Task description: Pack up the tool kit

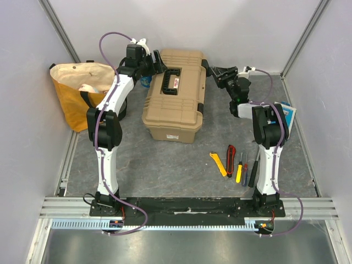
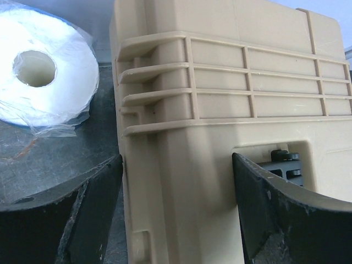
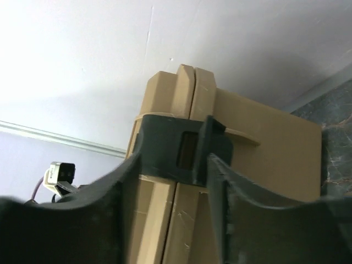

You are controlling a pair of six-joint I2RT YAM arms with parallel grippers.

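The tan ribbed toolbox (image 1: 175, 96) lies shut in the middle of the table, its black handle (image 1: 170, 81) on top. My left gripper (image 1: 160, 64) is open at the box's back left corner. In the left wrist view (image 2: 179, 214) its jaws straddle the tan wall (image 2: 220, 110) without closing on it. My right gripper (image 1: 214, 72) is open at the box's back right side. In the right wrist view (image 3: 176, 220) its jaws stand on either side of a black latch (image 3: 179, 148). A yellow cutter (image 1: 219, 164), a red cutter (image 1: 231, 152) and screwdrivers (image 1: 240, 171) lie loose in front of the right arm. No hammers show.
A yellow cloth bag (image 1: 81, 91) stands at the back left. A blue-white packet (image 1: 287, 113) lies at the right wall. A white tape roll in plastic wrap (image 2: 41, 71) sits beside the box's left side. Walls close in at the back and both sides.
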